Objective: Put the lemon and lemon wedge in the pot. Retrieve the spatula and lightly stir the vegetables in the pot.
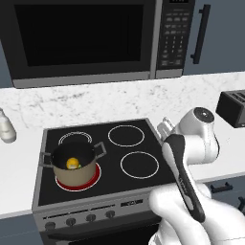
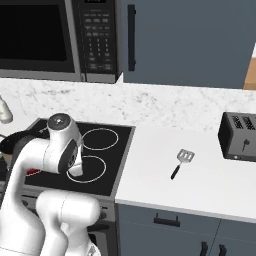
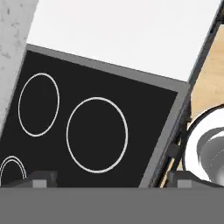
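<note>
- One lemon (image 1: 72,163) is seen inside the pot (image 1: 74,173), bright yellow against the dark interior, with a touch of green just beside it; whether that green belongs to the vegetables cannot be told.
- The pot is set on the front-left burner (image 1: 91,182) of the stovetop (image 1: 143,148), which glows red around its base; its two dark loop handles point to either side.
- The spatula (image 2: 181,162) is laid flat on the counter (image 2: 200,185) to the right of the stovetop, well apart from the pot, with its slotted grey head toward the back wall and its black handle toward the counter's front edge.
- The gripper (image 3: 109,177) is hung over the right-hand burners, near the stovetop's right edge, with its two finger tips spread wide and nothing between them.
- In the hand view, two ringed burners and the grey edge of the stovetop are shown below the finger tips (image 3: 41,177), with white counter beyond.
- A toaster (image 2: 240,136) is placed near the back of the counter, right of the spatula and apart from it.
- A pale bottle (image 1: 6,127) is stood on the counter left of the stovetop, near the back wall.
- A microwave (image 1: 91,38) is mounted above the stovetop.
</note>
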Tool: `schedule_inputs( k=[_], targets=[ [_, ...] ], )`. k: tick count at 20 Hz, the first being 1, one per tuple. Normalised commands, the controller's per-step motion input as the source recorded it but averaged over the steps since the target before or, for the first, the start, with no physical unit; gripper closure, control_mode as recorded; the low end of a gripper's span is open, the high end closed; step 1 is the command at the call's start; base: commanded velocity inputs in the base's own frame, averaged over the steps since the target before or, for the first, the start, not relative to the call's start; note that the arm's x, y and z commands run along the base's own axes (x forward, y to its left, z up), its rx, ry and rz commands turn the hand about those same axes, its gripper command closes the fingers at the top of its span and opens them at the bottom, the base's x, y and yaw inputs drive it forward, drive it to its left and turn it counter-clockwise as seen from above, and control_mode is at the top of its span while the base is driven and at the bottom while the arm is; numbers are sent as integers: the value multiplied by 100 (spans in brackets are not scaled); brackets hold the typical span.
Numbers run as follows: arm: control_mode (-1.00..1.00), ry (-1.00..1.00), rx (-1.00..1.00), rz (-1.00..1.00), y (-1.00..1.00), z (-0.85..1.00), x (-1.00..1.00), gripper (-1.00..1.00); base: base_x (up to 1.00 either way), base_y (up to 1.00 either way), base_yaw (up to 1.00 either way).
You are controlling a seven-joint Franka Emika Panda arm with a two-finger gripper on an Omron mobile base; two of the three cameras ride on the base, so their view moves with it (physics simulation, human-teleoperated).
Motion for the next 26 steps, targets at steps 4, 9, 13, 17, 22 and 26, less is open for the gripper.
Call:
schedule_inputs(
  k=[4, 9, 13, 17, 22, 26],
  targets=[
    [-100, 19, 31, -64, -86, 26, 0, -100, 0, 0, 0],
    [-100, 24, 37, -61, -76, 10, 0, -100, 0, 0, 0],
    [-100, 25, 35, -61, -60, 0, 0, -100, 0, 0, 0],
    [-100, 23, 30, -62, -49, -1, 0, -100, 0, 0, 0],
    [-100, 11, 20, -67, -32, -15, 8, -100, 0, 0, 0],
    [-100, 3, 9, -68, -24, -21, 20, -100, 0, 0, 0]
  ],
)
